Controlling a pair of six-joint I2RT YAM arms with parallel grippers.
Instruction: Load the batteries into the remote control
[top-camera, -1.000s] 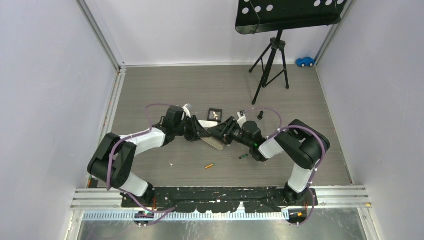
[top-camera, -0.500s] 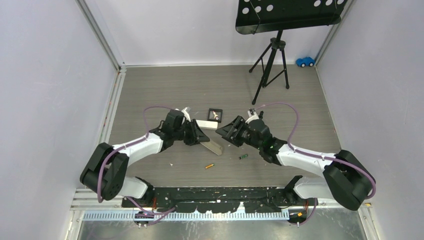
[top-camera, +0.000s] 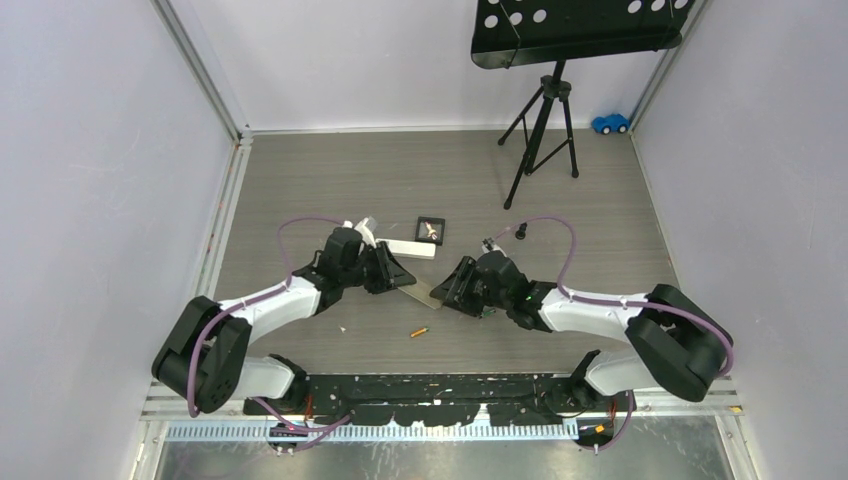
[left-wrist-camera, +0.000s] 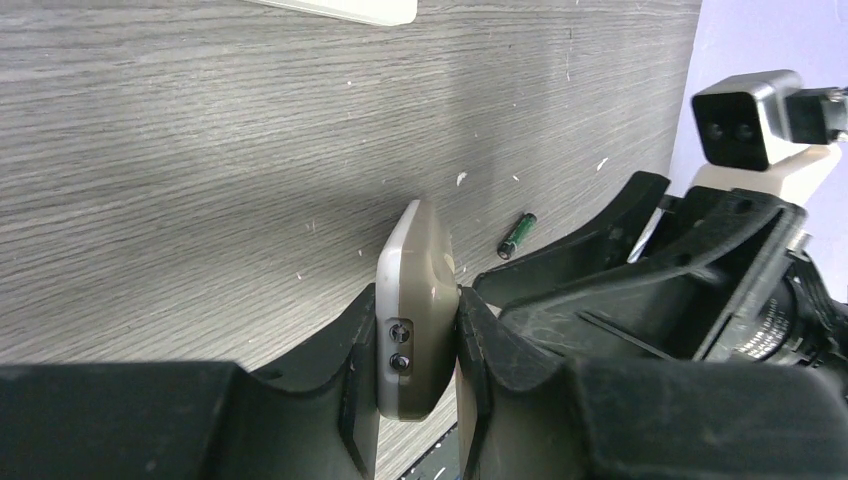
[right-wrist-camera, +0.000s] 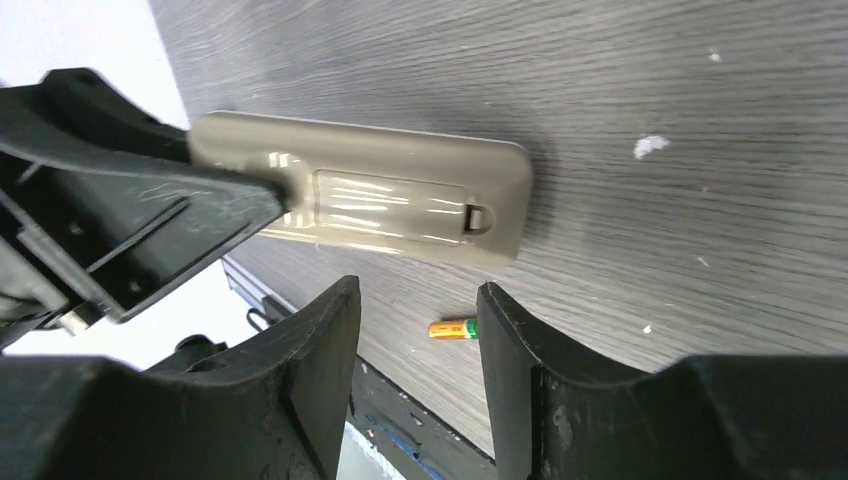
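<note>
Left end effector (left-wrist-camera: 418, 312) is clamped on the remote (right-wrist-camera: 380, 205), held edge-on over the table (right-wrist-camera: 650, 80). Right end effector (right-wrist-camera: 418, 297) is beside it, jaws apart, empty. Cover (right-wrist-camera: 390, 205) still on: likely best to catch the latch (right-wrist-camera: 480, 218) with one fingertip and slide. Orange battery (right-wrist-camera: 452, 328) on the table nearby.

The remote control (right-wrist-camera: 360, 200), gripped on edge by the left gripper (left-wrist-camera: 416, 340), reaches almost to the right gripper (right-wrist-camera: 415, 300). Just behind lie a shorter white remote (top-camera: 412, 248) and a black square frame (top-camera: 431, 230); nearer, an orange battery (top-camera: 418, 331) lies on open table (top-camera: 330, 180).
</note>
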